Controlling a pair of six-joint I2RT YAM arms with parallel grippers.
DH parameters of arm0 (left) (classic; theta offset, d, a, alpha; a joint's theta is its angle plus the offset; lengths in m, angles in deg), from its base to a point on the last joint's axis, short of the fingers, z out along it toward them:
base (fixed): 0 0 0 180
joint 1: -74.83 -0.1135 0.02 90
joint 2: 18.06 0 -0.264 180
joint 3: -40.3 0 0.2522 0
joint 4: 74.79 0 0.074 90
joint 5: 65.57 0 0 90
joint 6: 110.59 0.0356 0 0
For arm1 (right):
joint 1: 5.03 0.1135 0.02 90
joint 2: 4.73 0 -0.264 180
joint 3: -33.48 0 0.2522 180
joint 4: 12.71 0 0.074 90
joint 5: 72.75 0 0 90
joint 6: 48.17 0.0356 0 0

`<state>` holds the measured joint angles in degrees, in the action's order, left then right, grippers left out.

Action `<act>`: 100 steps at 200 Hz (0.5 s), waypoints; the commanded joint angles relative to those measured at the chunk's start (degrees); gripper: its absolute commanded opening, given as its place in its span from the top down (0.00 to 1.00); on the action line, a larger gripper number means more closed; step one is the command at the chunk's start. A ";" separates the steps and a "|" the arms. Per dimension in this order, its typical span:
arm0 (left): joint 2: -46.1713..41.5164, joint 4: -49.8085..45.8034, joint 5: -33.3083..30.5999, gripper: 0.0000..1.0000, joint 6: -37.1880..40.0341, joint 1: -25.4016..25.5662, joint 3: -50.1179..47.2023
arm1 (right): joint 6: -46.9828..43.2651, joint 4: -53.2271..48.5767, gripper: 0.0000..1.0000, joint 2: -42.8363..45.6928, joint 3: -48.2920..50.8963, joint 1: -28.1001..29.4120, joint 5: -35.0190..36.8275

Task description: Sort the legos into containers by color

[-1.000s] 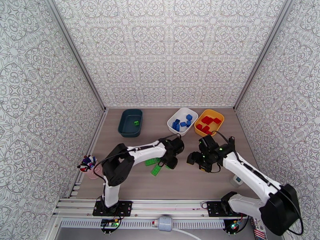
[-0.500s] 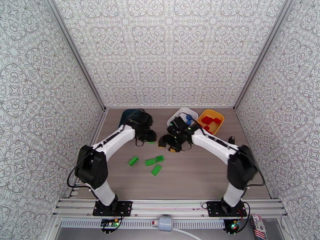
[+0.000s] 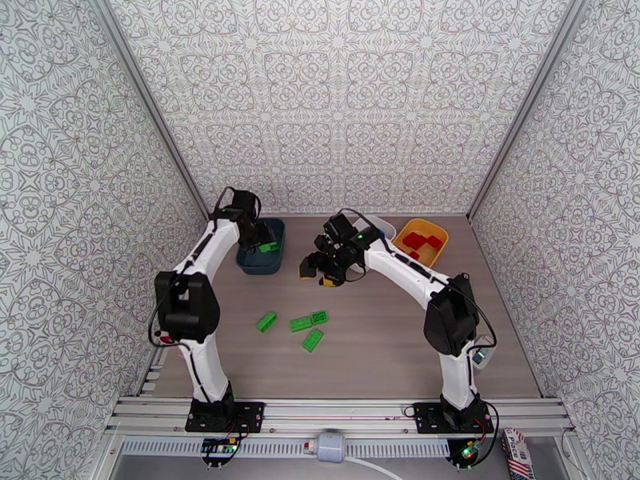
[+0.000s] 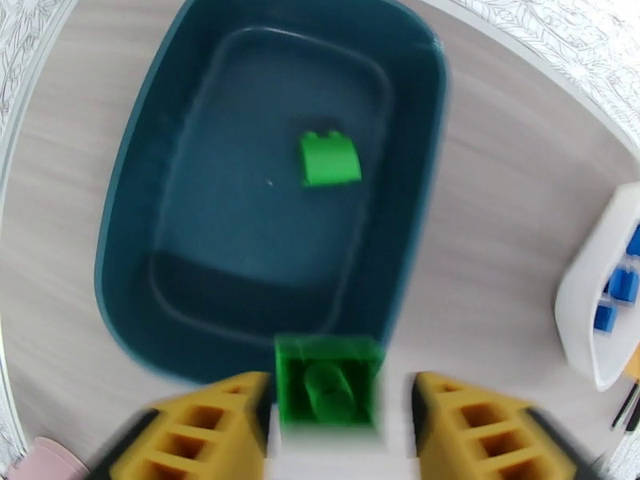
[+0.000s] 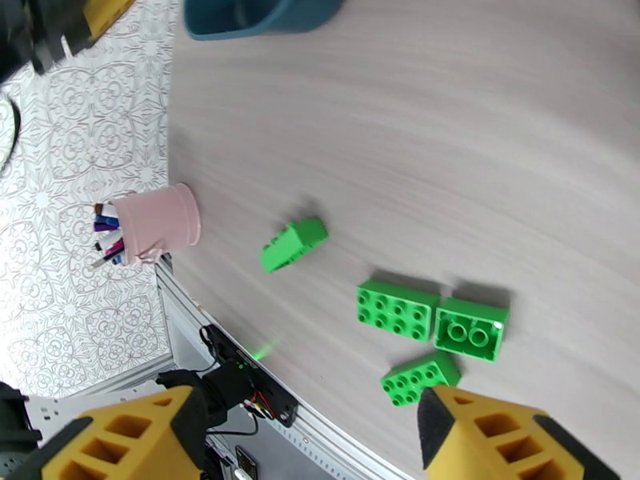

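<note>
The dark teal tub point(image 3: 261, 248) stands at the back left, and my left gripper point(image 3: 258, 234) hovers over its near rim. In the left wrist view the left gripper point(image 4: 342, 398) has its jaws apart, with a green brick point(image 4: 326, 382) between them and a gap on the brick's right side. Another green brick point(image 4: 329, 158) lies inside the teal tub point(image 4: 128, 234). My right gripper point(image 3: 324, 267) hangs open and empty over mid-table. Several green bricks point(image 3: 301, 323) lie on the table below it. The yellow tub point(image 3: 402, 234) holds red bricks point(image 3: 416, 240).
The white tub point(image 4: 588, 314) with blue bricks point(image 4: 620, 286) sits right of the teal tub; the right arm covers most of it from above. A pink cup point(image 5: 156, 222) of pens stands at the table's left edge. Patterned walls close in three sides.
The left arm swung from mid-table back to the teal tub with a green brick, and its jaws have parted. The right arm moved left from in front of the yellow tub to the middle.
</note>
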<state>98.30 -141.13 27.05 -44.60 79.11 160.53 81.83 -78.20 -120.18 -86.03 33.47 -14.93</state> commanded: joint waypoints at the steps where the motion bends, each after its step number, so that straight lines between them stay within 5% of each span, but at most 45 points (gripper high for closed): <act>1: 1.62 -4.70 -1.79 0.30 1.11 -0.18 3.91 | -1.77 -2.46 0.24 1.95 1.88 -1.73 1.56; 42: -3.83 -4.61 -3.04 0.29 3.24 2.24 -0.46 | -3.21 -2.77 0.23 4.39 5.96 -2.47 4.00; 100: -22.10 -1.61 -5.29 0.25 3.27 11.28 -24.31 | -6.29 -3.09 0.21 9.84 14.27 -2.41 6.92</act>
<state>83.50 -143.09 23.46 -41.59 86.80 144.49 77.86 -80.05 -114.41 -74.86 30.91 -10.78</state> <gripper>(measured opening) 0.729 0.787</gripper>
